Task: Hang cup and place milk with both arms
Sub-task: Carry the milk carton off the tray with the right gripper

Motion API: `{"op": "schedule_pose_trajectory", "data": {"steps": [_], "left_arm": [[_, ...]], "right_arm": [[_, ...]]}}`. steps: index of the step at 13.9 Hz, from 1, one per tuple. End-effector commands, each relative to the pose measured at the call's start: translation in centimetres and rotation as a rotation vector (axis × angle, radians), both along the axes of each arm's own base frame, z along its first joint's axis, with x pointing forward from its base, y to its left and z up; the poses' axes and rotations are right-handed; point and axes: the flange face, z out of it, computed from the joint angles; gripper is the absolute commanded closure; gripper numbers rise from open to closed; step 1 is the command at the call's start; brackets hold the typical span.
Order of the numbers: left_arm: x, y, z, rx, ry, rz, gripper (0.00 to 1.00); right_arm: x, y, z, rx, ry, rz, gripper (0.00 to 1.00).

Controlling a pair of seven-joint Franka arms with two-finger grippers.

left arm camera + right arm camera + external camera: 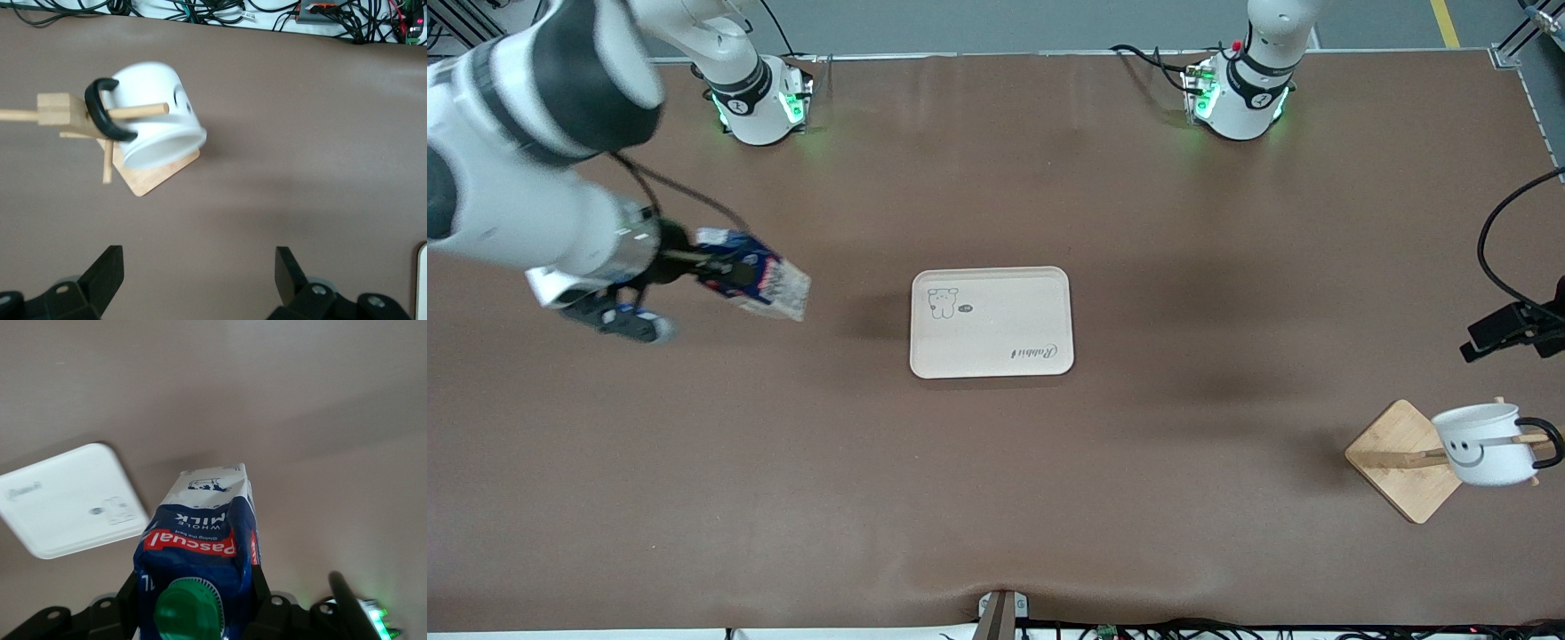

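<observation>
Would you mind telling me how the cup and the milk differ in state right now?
The cup already hangs by its black handle on a peg of the wooden rack, while the milk is up in the air, tilted, held in the right hand. The cup is free of the open left hand; the milk is not yet on the tray. Neither touches the table.

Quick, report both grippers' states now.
Left gripper: open, empty, near the hung cup.
Right gripper: shut on the milk, in the air.
</observation>
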Motion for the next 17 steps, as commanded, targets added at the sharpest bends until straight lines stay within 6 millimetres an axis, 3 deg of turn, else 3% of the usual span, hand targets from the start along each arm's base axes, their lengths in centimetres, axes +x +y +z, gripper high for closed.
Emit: {"op": "schedule_pose_trajectory", "data": {"steps": [1,3,4,5,6,8,10,12,14,15,17], "left_arm": [[-1.6,-0.6,1.8,0.030,0.024,0.007,0.00],[-2.1,-0.9,1.8,0.030,0.059,0.005,0.00],[-2.2,-0.9,2.7,0.030,0.055,0.008,0.00],[-2.3,-0.7,4.4,0.030,0.047,0.009,0.00],[-2.4,-1.0,4.5,0.023,0.063,-0.002,0.00],[-2.9,-1.6,5.0,0.020,0.086,-0.003,0.00],[-3.7,-4.5,6.4,0.037,0.074,-0.029,0.00],[-3.9,-5.3,6.2,0.056,0.097,-0.033,0.00],[-4.6,-6.1,7.3,0.080,0.083,-0.009,0.00],[-4.9,-7.6,7.3,0.084,0.092,-0.008,0.00],[-5.8,-8.9,7.6,0.099,0.114,0.001,0.00]], "right_arm": [[-1.1,-6.3,-2.9,-0.059,0.032,0.064,1.00],[-2.0,-12.8,-5.6,-0.022,0.023,0.111,1.00],[-2.9,-15.4,-7.1,0.002,0.001,0.138,1.00],[-4.1,-17.5,-9.4,0.020,-0.006,0.154,1.00],[-5.2,-18.8,-11.1,0.036,-0.026,0.169,1.00],[-6.3,-19.3,-13.6,0.051,-0.027,0.188,1.00],[-6.8,-19.2,-14.7,0.057,-0.013,0.185,1.00],[-7.4,-19.1,-16.0,0.051,-0.025,0.182,0.99],[-7.7,-19.1,-16.5,0.051,-0.023,0.181,0.99],[-7.8,-19.1,-16.7,0.051,-0.022,0.180,0.98],[-7.8,-19.1,-17.3,0.051,-0.022,0.178,0.88]]}}
